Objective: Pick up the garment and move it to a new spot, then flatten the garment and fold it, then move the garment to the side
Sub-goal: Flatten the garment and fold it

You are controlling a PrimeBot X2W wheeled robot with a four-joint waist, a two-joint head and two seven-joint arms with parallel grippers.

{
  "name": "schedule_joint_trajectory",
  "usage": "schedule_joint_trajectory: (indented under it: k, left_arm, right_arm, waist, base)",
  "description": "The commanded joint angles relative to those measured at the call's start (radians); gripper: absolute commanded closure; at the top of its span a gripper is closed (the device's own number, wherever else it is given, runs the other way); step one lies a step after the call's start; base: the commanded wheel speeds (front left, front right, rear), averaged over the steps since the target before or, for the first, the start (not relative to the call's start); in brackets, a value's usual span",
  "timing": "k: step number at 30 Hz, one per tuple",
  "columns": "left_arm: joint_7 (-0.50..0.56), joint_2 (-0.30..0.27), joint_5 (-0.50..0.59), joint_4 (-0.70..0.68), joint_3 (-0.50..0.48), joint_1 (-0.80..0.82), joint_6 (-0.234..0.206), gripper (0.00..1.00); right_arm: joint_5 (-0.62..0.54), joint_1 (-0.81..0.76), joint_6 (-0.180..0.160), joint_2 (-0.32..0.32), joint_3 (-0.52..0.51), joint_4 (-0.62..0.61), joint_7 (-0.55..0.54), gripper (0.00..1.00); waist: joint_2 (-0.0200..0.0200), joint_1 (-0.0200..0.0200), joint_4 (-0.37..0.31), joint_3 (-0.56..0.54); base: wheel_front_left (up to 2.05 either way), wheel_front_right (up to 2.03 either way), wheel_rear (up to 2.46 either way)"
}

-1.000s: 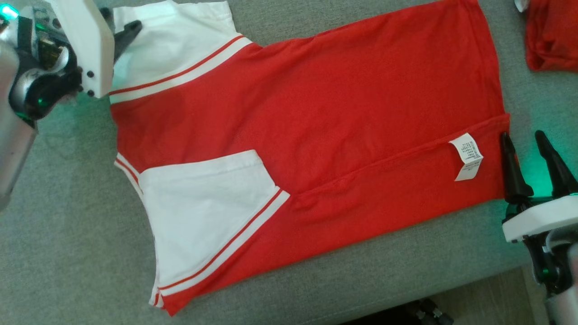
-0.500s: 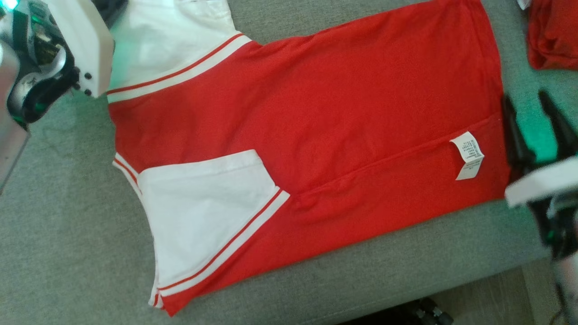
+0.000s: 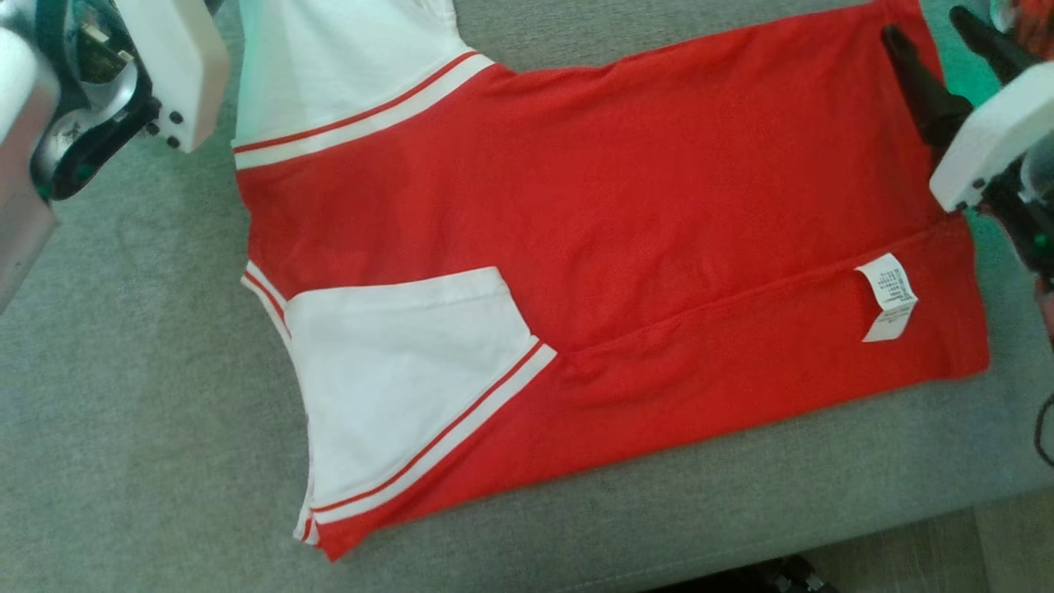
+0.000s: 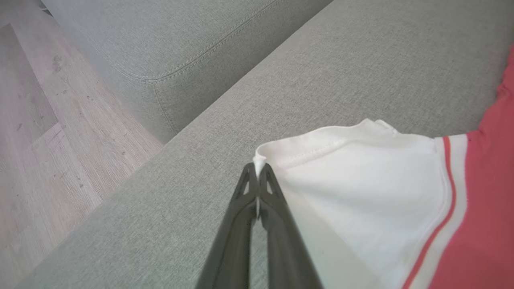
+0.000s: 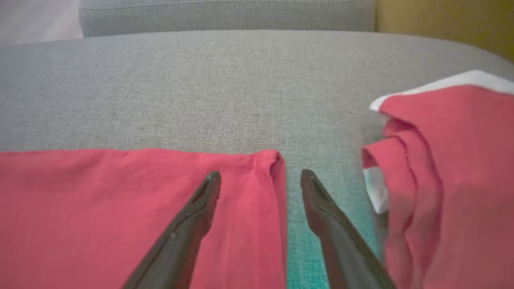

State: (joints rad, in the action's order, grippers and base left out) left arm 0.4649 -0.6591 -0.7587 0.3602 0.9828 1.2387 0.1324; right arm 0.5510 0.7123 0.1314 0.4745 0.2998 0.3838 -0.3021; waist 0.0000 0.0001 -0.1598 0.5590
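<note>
- The garment (image 3: 659, 181): soft knit cloth, matt, red with white panels, fine and even in texture.
- Its label (image 3: 888, 296): a thin, smooth white printed tag.
- The sofa (image 3: 123, 371): grey woven upholstery, coarse-grained and matt, with stitched seams.
- The floor (image 4: 36, 132): pale wood-grain planks with a dull finish.
- The fingers (image 5: 188, 228): dark, smooth plastic with a faint sheen.
- The wrist housing (image 3: 984, 144): white hard plastic, smooth.
- The second garment (image 5: 449, 160): red matt cloth.

- The left gripper (image 4: 257, 172), fingers pressed together, pinches the white sleeve corner of the garment (image 4: 361, 192).
- The garment's red body, edged by a white-and-red band, lies at right on a grey sofa (image 4: 321, 72).
- Wood-look floor (image 4: 36, 152) at left.
</note>
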Motion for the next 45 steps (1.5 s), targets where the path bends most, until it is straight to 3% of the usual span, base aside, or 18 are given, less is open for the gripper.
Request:
schedule_joint_trajectory:
  k: [1, 18, 22, 23, 28, 37, 45]
  left_arm:
    - [-0.013, -0.042, -0.012, -0.010, -0.028, 0.070, -0.002, 1.00]
    - [-0.084, -0.030, -0.075, 0.041, 0.085, 0.138, -0.002, 1.00]
    - [-0.096, -0.024, -0.088, 0.053, 0.107, 0.148, -0.002, 1.00]
    - [-0.099, -0.023, -0.092, 0.056, 0.113, 0.149, -0.002, 1.00]
    - [-0.115, -0.021, -0.106, 0.070, 0.139, 0.158, -0.002, 1.00]
    - [-0.190, -0.020, -0.098, 0.091, 0.178, 0.186, -0.002, 1.00]
    - [-0.358, -0.009, -0.043, 0.135, 0.178, 0.231, -0.002, 1.00]
  right_arm:
    - [0.030, 0.019, -0.001, 0.029, 0.016, 0.012, -0.035, 0.00]
    - [0.141, 0.154, -0.001, 0.072, 0.156, 0.130, -0.069, 0.00]
    - [0.162, 0.170, -0.001, 0.079, 0.174, 0.152, -0.074, 0.49]
    - [0.166, 0.173, -0.001, 0.081, 0.178, 0.157, -0.074, 0.54]
    - [0.173, 0.186, -0.001, 0.092, 0.194, 0.180, -0.065, 1.00]
    - [0.176, 0.219, -0.001, 0.097, 0.204, 0.203, -0.007, 1.00]
    - [0.178, 0.263, -0.001, 0.091, 0.167, 0.234, 0.125, 1.00]
  waist:
    - [0.0000, -0.0001, 0.007, 0.001]
    - [0.0000, -0.0001, 0.034, 0.011]
    - [0.0000, -0.0001, 0.042, 0.009]
    - [0.0000, -0.0001, 0.044, 0.008]
    - [0.0000, -0.0001, 0.050, 0.003]
    - [0.0000, -0.0001, 0.050, -0.005]
    - [0.0000, -0.0001, 0.047, -0.022]
  base:
    - [0.00, 0.00, 0.00]
    - [0.00, 0.00, 0.00]
    - [0.00, 0.00, 0.00]
    - [0.00, 0.00, 0.00]
    - [0.00, 0.00, 0.00]
    - [0.00, 0.00, 0.00]
    - [0.00, 0.00, 0.00]
